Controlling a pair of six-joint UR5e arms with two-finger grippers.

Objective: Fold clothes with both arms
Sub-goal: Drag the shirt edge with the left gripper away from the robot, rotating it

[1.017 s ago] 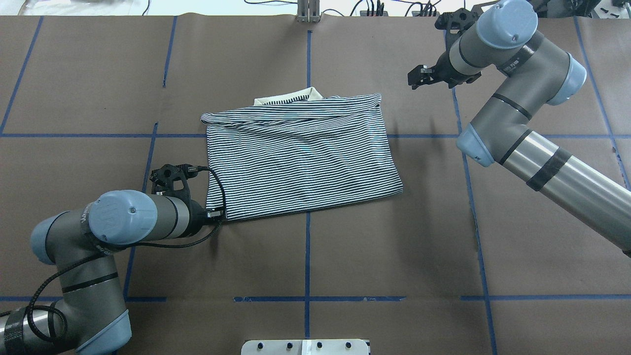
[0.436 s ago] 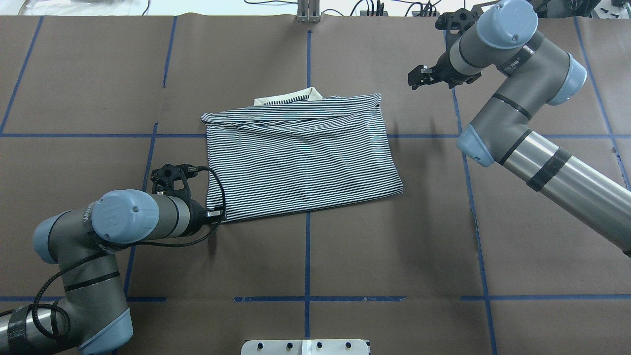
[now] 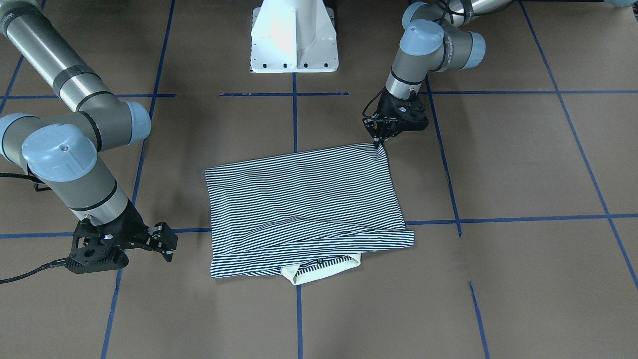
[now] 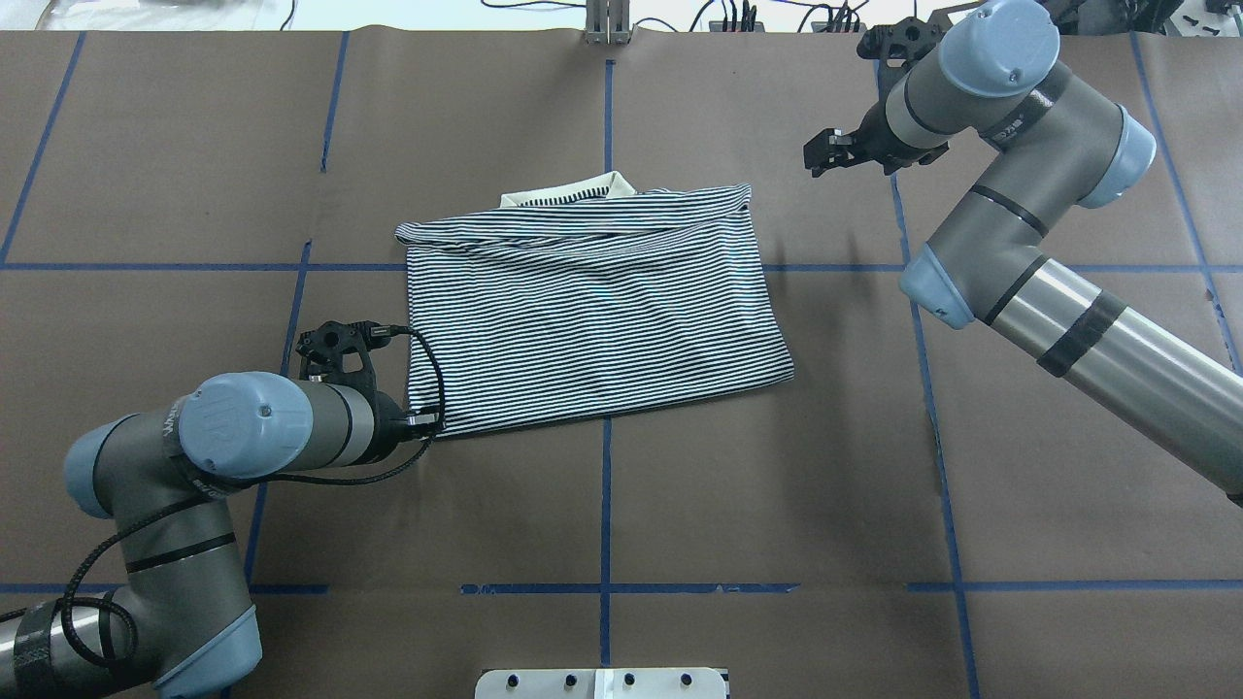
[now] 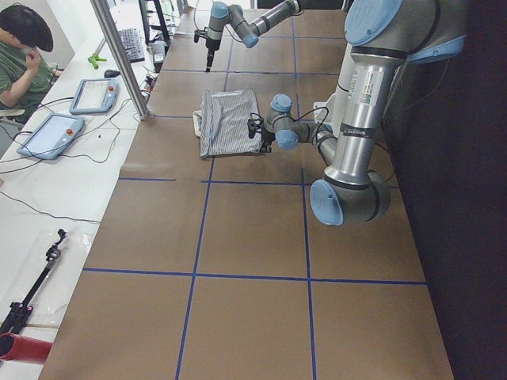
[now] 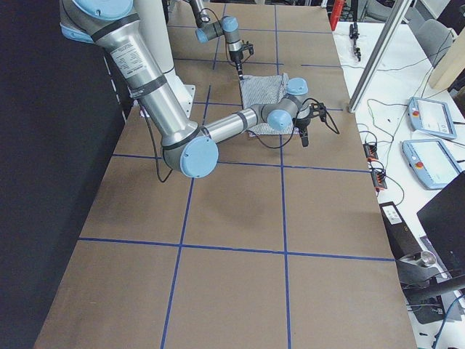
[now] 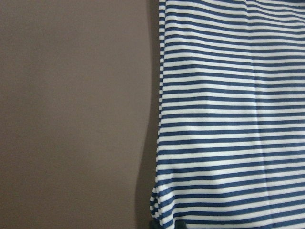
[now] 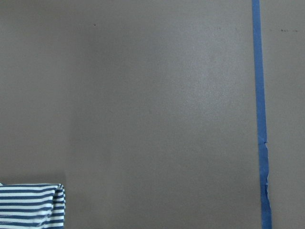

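The navy-and-white striped polo shirt [image 4: 592,311] lies folded into a rough rectangle at the table's middle, with its cream collar [image 4: 573,192] poking out at the far edge. It also shows in the front view [image 3: 304,199]. My left gripper [image 4: 419,423] points down at the shirt's near-left corner. In the front view its fingers [image 3: 382,143] meet on that corner, pinching it. The left wrist view shows the striped edge [image 7: 228,119] close up. My right gripper [image 4: 821,153] hangs open and empty above bare table, off the shirt's far-right corner [image 8: 28,205].
The table is covered in brown paper [image 4: 777,466] with a grid of blue tape lines. The white pedestal base [image 3: 294,35] stands at the near edge. A seated operator [image 5: 20,55] and pendants [image 5: 47,134] are on a side table beyond the far edge.
The left arm's elbow has shifted slightly; its gripper stays at the shirt's corner. The right arm and the shirt have not visibly moved.
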